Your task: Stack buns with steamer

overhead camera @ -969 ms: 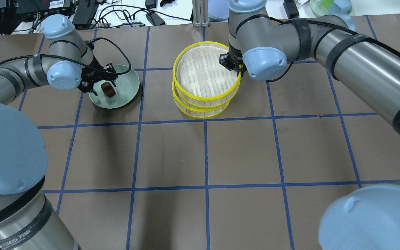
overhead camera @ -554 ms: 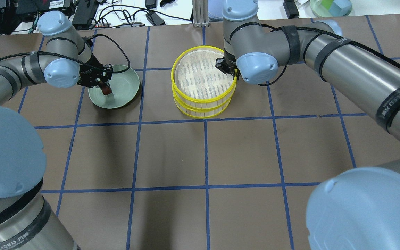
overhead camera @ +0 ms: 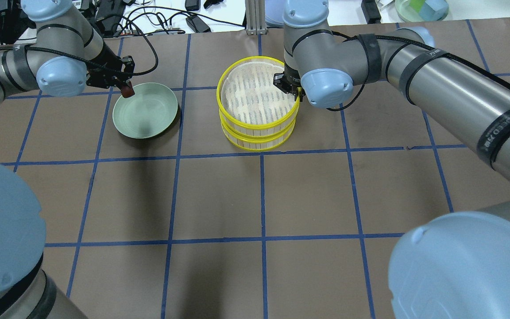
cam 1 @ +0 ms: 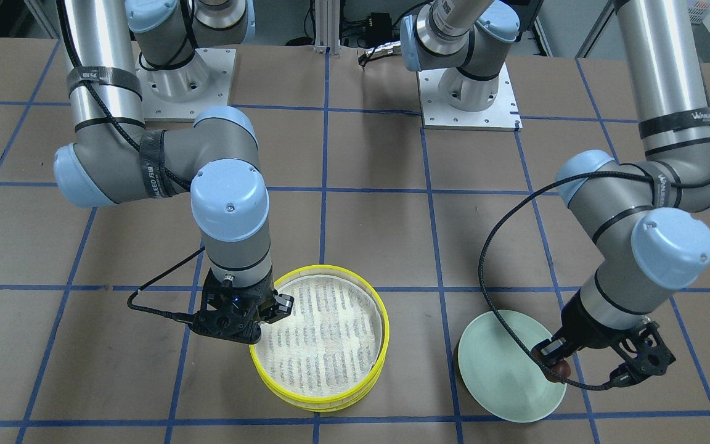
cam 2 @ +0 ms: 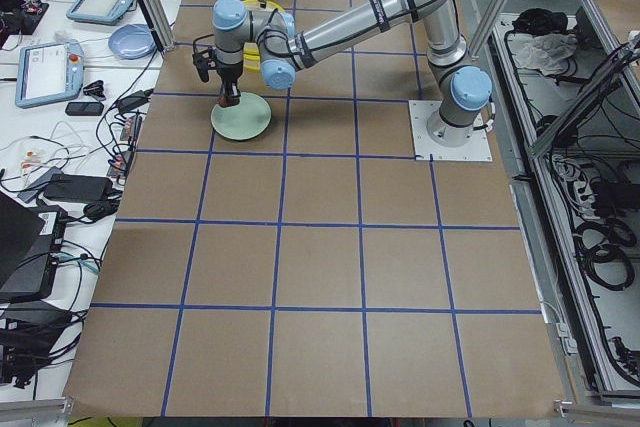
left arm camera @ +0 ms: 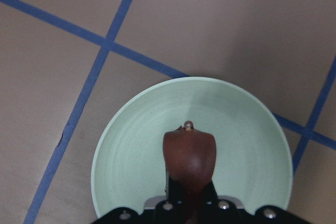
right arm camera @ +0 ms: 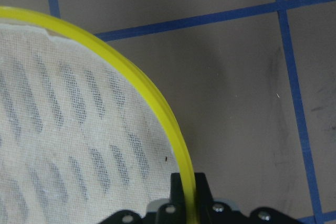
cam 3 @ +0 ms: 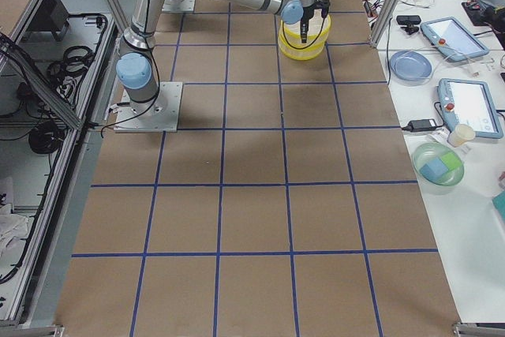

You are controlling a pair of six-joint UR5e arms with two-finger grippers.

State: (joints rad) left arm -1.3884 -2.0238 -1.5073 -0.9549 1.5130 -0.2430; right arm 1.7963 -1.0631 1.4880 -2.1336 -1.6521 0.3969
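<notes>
Lifted since the earlier frame: left pincer (overhead camera: 125,88), clenched on the dark reddish-brown bun (left arm camera: 189,153), now hanging clear above the pale green plate (left arm camera: 131,150). Settled squarely too: upper steamer tray (right arm camera: 136,82) on the lower tray (overhead camera: 257,141), right pincer (right arm camera: 188,188) clamped on its yellow rim. Not yet mid-carry toward the steamer. Keep the squeeze gentle on the glossy bun, cross well above the rim, come in opposite the right pincer, release low over the liner. Beneath both pincers, brown papered bench (overhead camera: 308,190) with blue tape lines. Cream bun not in view.
</notes>
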